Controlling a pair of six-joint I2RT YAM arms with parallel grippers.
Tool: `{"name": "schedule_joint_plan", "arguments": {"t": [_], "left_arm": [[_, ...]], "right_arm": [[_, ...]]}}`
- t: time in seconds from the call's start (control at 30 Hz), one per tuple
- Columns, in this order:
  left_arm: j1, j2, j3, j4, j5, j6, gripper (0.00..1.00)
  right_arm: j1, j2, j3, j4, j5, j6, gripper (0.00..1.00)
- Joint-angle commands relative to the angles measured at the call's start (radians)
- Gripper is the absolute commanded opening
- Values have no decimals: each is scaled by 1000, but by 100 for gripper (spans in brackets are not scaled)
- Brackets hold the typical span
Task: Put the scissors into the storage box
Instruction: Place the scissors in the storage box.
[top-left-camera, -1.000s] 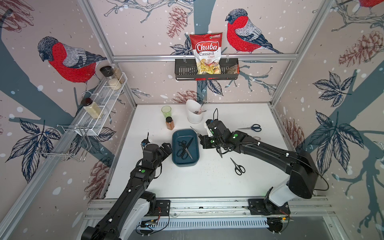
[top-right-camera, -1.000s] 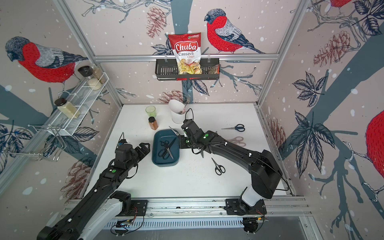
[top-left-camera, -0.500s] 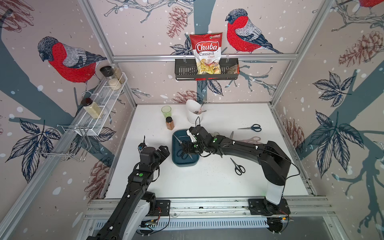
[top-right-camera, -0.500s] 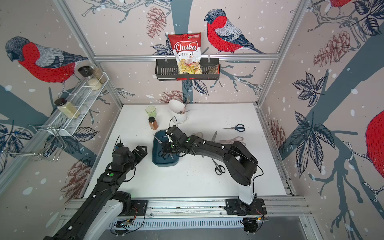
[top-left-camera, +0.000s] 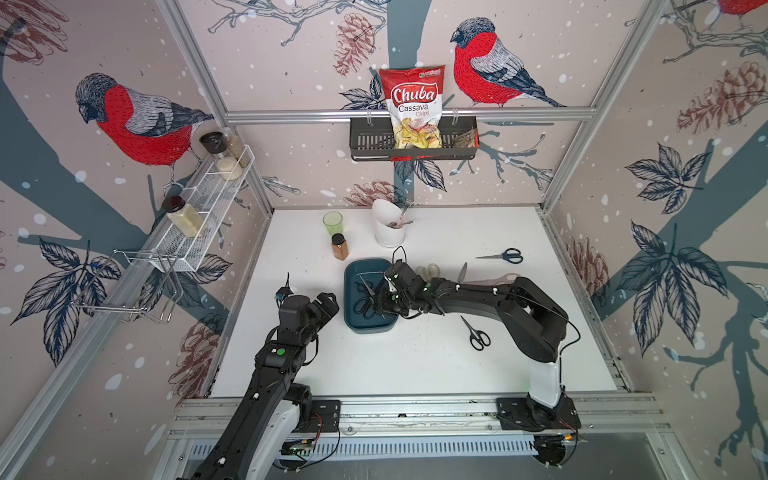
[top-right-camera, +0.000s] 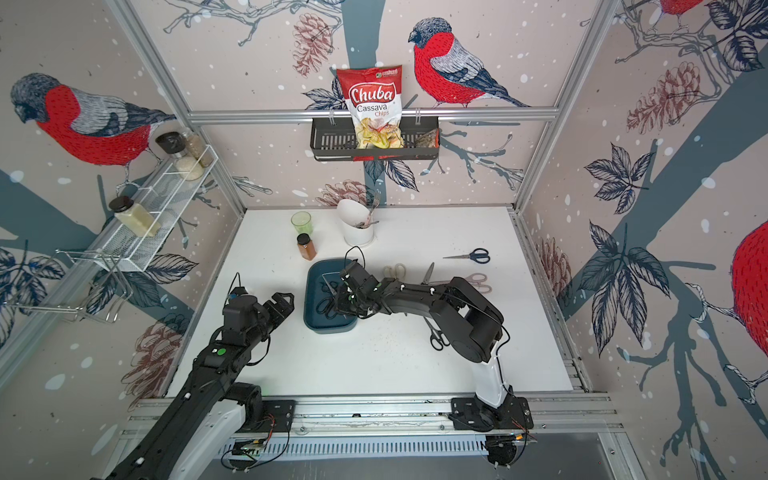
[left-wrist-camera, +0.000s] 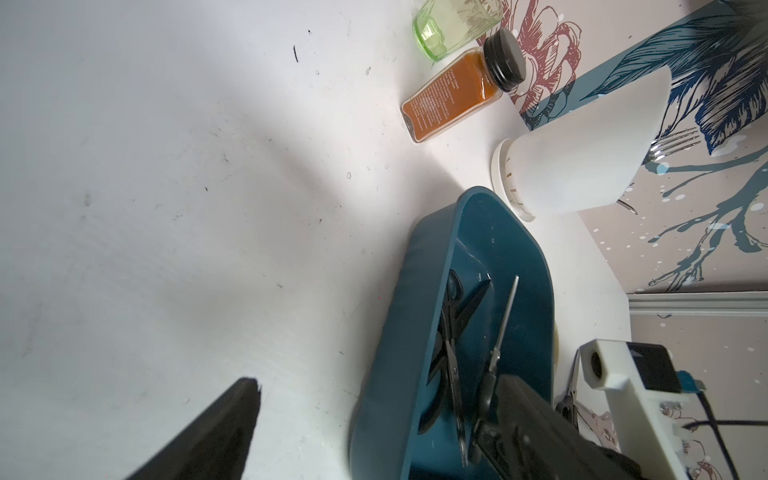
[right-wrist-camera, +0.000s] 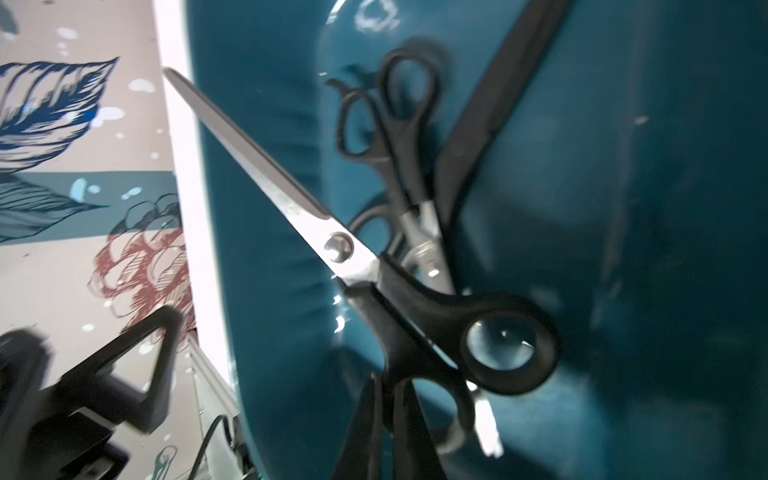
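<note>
The teal storage box (top-left-camera: 368, 328) (top-right-camera: 328, 328) sits left of the table's middle. My right gripper (top-left-camera: 380, 305) (right-wrist-camera: 388, 382) is low inside it, shut on the handle of black-handled scissors (right-wrist-camera: 340, 245) whose blades point toward the back left, inside the box's rim. Other black scissors (right-wrist-camera: 386, 124) (left-wrist-camera: 451, 332) lie on the box floor. On the table lie dark-blue-handled scissors (top-left-camera: 505, 255), small black scissors (top-left-camera: 476, 334), cream-handled shears (top-left-camera: 428, 271) and a pinkish pair (top-right-camera: 473, 277), partly hidden by the arm. My left gripper (top-left-camera: 326, 301) (left-wrist-camera: 378, 379) hangs open and empty just left of the box.
A white utensil cup (top-left-camera: 388, 226), a spice bottle (top-left-camera: 339, 246) and a green glass (top-left-camera: 332, 222) stand behind the box. A black wall basket (top-left-camera: 365, 143) holds a chips bag on the back wall. A wire shelf (top-left-camera: 203, 208) juts from the left wall.
My right gripper carried the black-handled scissors leftward from beside the box to down inside it. The left arm drew back slightly toward the front.
</note>
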Motion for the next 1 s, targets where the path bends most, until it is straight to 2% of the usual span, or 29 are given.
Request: {"name": "schedule_joint_plan", "arguments": {"t": [0.0,0.2,0.47,0.7,0.83,0.97], "left_arm": [[4,-4,-8,4,5,4,93],[5,-14,-15,2,4,1,93],[5,-29,-7,7,28,-22,93],[6,-1,34,6,52,11,93],[5,48,69,13,101,50,93],[5,124,120,37,212,126,93]], "right_arm": [[2,19,4,48,-2,38,4],[3,26,12,43,11,40,18],[6,-6,22,43,30,14,25],[-33,-83,13,54,60,-52,29],[-94,-136,-51,101,36,-75,31],[-150,-230,-136,120,67,-112,34]]}}
